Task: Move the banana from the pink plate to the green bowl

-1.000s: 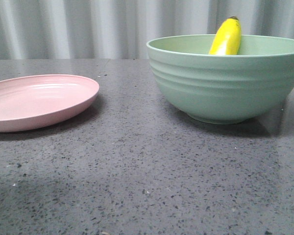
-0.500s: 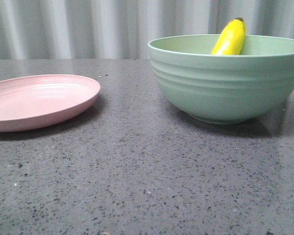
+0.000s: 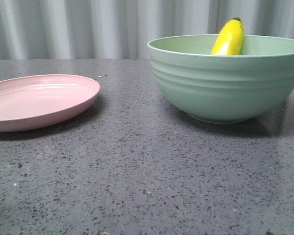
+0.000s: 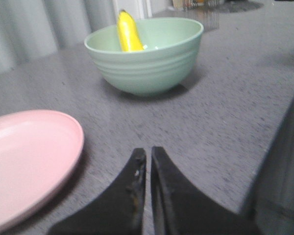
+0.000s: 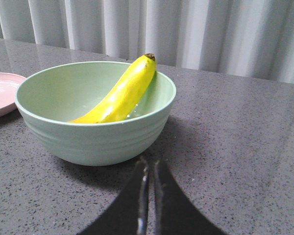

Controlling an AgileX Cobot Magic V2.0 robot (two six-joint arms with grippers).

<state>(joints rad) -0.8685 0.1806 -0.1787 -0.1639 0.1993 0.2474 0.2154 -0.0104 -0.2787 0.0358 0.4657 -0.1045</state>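
Note:
The yellow banana [image 3: 228, 38] lies inside the green bowl [image 3: 225, 83] at the right, its dark tip leaning up over the far rim; it also shows in the right wrist view [image 5: 122, 93] and the left wrist view [image 4: 128, 33]. The pink plate [image 3: 34, 100] sits bare at the left. My left gripper [image 4: 148, 152] is shut and empty above the table, beside the pink plate [image 4: 24, 156] and well back from the bowl [image 4: 147, 51]. My right gripper [image 5: 150, 164] is shut and empty, low over the table just short of the bowl [image 5: 95, 122]. Neither gripper shows in the front view.
The grey speckled tabletop [image 3: 147, 181] runs between plate and bowl. A pleated pale curtain [image 3: 103, 27] hangs behind the table. A dark blurred edge [image 4: 279, 166] stands at one side of the left wrist view.
The banana's tip has shifted slightly to the right along the bowl's rim and settled. A faint shadow on the near tabletop has gone. Plate and bowl have not moved.

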